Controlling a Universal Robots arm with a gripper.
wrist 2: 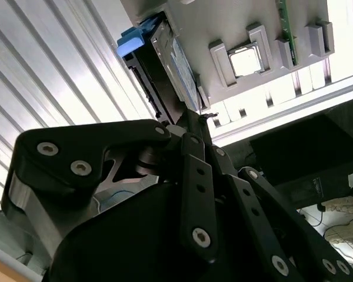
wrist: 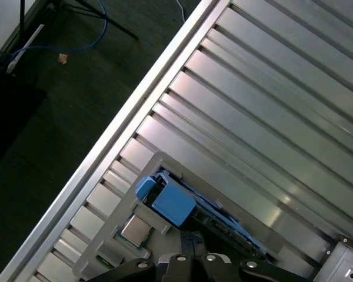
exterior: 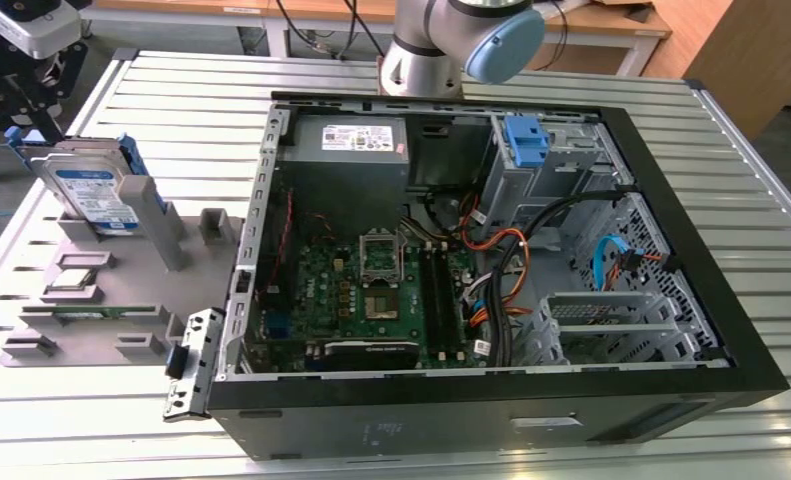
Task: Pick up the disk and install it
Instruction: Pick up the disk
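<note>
Fingers point(wrist 2: 191, 147) of the gripper point(wrist 2: 193, 122) look drawn together from where I stand, tip against tip, with nothing caught between them. Right under the tips, close but not held, the disk point(exterior: 95, 190) stands on edge in a slot of the grey holder point(exterior: 168, 235). Its white-and-blue label faces the exterior view, and its blue rails point(wrist: 172, 202) run along both sides. I can't tell whether the tips touch its upper edge. Beside the disk, a little farther from the fingers, a processor chip point(wrist 2: 245, 60) lies flat in a recess of the same holder, and a green memory stick point(wrist 2: 285, 29) sits in a slot past that. Well away from the fingers, toward the exterior view's right, the open computer case point(exterior: 715, 330) lies on its side on the slatted metal table point(exterior: 742, 110). Inside it I can see the motherboard point(exterior: 368, 290), a grey power-supply box point(exterior: 355, 140) and a bare blue bracket point(exterior: 522, 140) at the far end, near the foot of the arm point(exterior: 449, 40).
</note>
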